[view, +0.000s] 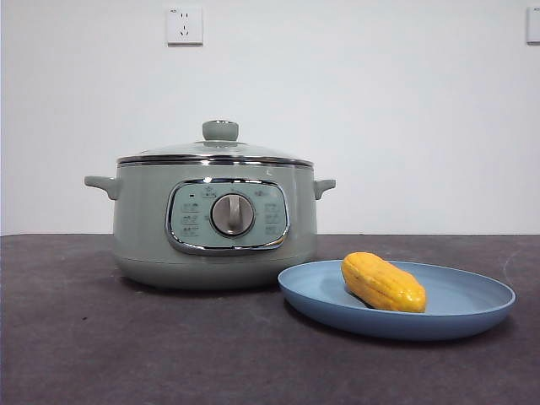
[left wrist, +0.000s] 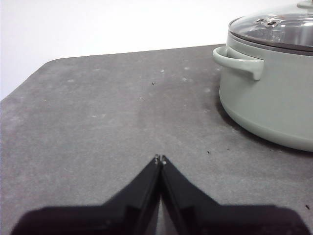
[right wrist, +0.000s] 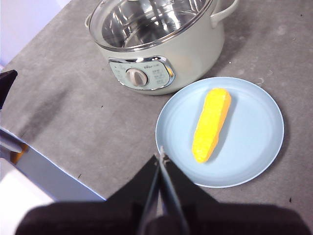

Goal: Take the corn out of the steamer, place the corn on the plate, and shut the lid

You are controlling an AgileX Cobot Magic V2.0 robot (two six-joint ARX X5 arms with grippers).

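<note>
The yellow-orange corn (view: 383, 283) (right wrist: 212, 124) lies on the light-blue plate (view: 472, 308) (right wrist: 254, 142), to the right of the sage-green steamer (view: 215, 224) (right wrist: 161, 46) (left wrist: 274, 103). The glass lid (view: 218, 148) (right wrist: 142, 22) (left wrist: 279, 29) with its green knob sits shut on the steamer. My left gripper (left wrist: 160, 158) is shut and holds nothing, low over the bare table to the steamer's left side. My right gripper (right wrist: 160, 155) is shut and holds nothing, high above the plate's near edge. Neither gripper shows in the front view.
The dark grey table (view: 84, 337) (left wrist: 98, 107) runs under everything, and its edge (right wrist: 29, 54) shows in the right wrist view. A white wall with a socket (view: 184, 25) stands behind. A black tip (right wrist: 6, 81) sits at that view's side edge.
</note>
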